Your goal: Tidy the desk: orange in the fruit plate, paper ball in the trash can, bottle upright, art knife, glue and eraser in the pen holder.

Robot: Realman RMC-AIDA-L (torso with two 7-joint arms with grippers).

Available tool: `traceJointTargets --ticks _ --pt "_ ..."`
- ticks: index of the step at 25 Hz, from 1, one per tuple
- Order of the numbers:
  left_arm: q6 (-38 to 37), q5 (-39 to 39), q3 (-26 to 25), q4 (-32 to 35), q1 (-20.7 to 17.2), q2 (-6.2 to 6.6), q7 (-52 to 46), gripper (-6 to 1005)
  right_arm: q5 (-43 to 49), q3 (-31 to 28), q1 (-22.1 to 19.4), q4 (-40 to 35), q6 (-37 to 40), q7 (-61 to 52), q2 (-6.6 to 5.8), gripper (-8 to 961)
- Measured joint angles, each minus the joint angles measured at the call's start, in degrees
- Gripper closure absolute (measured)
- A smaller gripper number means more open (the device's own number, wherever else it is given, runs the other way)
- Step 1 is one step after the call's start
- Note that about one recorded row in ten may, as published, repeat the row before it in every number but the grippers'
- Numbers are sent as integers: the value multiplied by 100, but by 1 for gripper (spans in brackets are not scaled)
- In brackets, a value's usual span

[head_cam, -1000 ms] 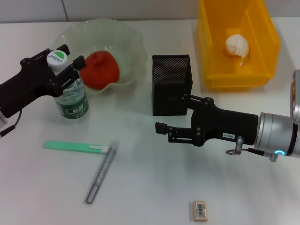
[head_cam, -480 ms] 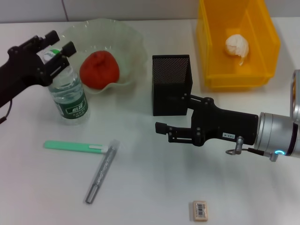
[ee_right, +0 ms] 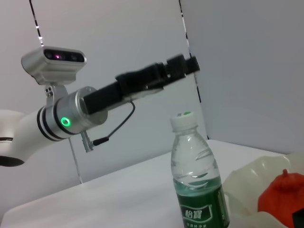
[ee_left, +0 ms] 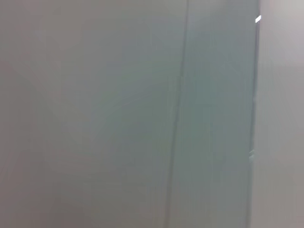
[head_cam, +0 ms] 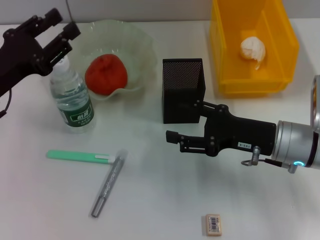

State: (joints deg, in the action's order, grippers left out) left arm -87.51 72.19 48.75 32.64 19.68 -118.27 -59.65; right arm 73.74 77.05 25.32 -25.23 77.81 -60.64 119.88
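Bottle (head_cam: 73,100) upright; your left gripper (head_cam: 56,31) hangs open above it, so a careless swing could topple it.

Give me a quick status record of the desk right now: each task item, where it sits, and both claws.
orange: round reddish-orange fruit in the pale-green scalloped glass plate
paper ball: crumpled white ball in the yellow plastic bin
bottle: clear plastic water bottle upright, beside the plate
eraser: beige block with barcode label on the desk, near edge
pen holder: black mesh cup, contents not visible
left claw: open, above the bottle, clear of it
right claw: open, empty, in front of the pen holder
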Motion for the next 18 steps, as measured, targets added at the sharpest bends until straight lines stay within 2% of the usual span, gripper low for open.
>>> traceJointTargets --ticks 4,6,10,12,18 --pt "-351 36 92 52 119 7 -282 478 0 -30 -45 1 23 0 -2 120" --pt "-519 53 334 107 207 8 -431 478 0 -32 -78 0 36 20 -12 120" --pt "-530 98 600 220 244 12 -546 478 -102 -88 -228 -5 466 435 -23 121" --pt "-539 336 931 416 327 15 -755 477 -191 -126 -322 -4 678 670 -28 121" --pt "-556 783 1103 735 506 10 -1628 478 -175 -366 -669 -80 1056 999 -90 121"
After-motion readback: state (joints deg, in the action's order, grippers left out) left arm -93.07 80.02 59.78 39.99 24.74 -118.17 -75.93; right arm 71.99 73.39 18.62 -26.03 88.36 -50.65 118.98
